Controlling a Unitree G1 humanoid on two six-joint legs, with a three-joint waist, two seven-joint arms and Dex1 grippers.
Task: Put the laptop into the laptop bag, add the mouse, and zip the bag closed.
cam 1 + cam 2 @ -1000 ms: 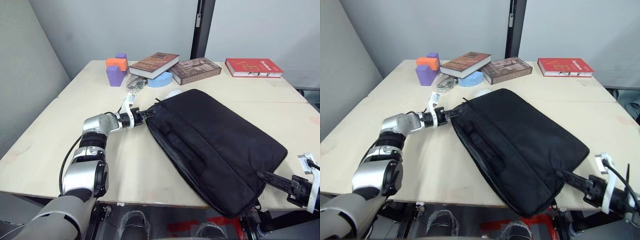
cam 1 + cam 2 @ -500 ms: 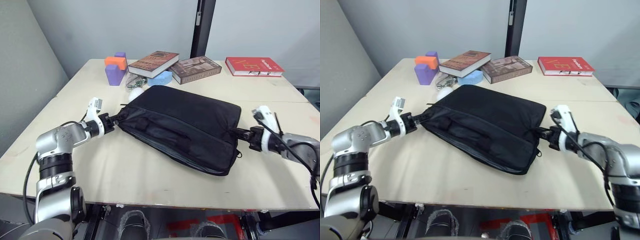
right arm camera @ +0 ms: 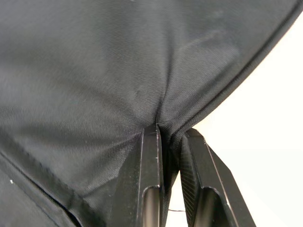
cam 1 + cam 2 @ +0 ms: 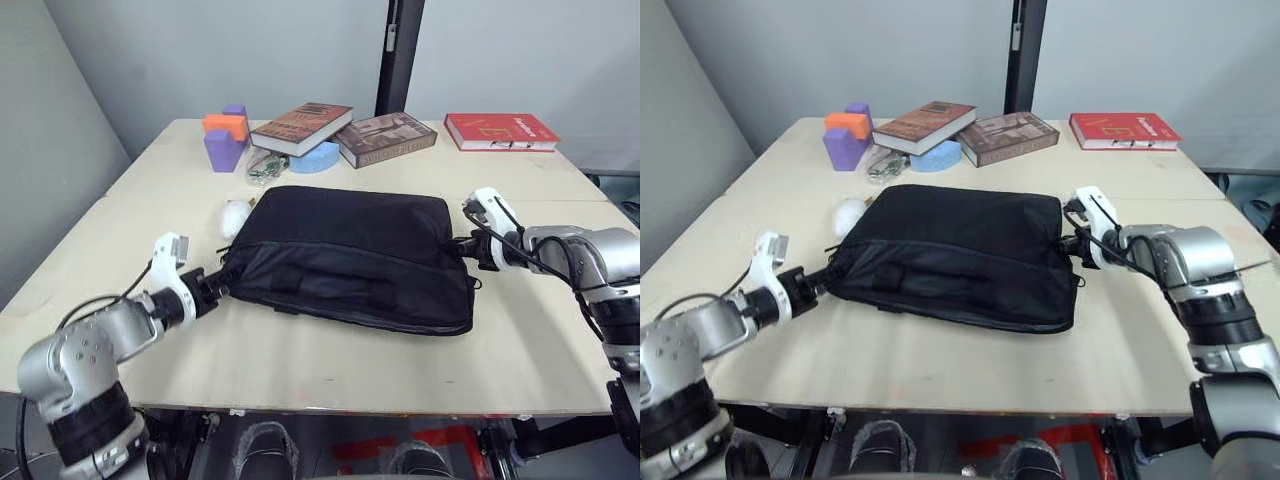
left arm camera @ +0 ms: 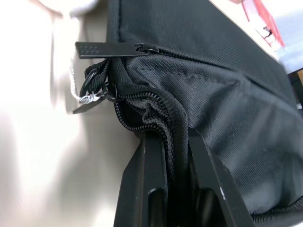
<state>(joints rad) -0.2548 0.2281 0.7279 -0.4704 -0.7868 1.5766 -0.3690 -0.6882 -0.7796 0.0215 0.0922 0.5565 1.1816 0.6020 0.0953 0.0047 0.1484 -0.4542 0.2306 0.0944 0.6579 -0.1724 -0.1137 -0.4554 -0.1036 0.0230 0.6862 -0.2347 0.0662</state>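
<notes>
Currently the laptop bag (image 4: 350, 255) lies flat mid-table (image 4: 330, 380), long side across. Left gripper (image 4: 218, 283) is pinching the bag's left corner by the zip (image 5: 142, 106), fabric clamped between its fingers. Right gripper (image 4: 462, 243) is clamped on a fold at the bag's right edge. White mouse (image 4: 236, 214) sits on the table just beside the bag's far-left corner.
</notes>
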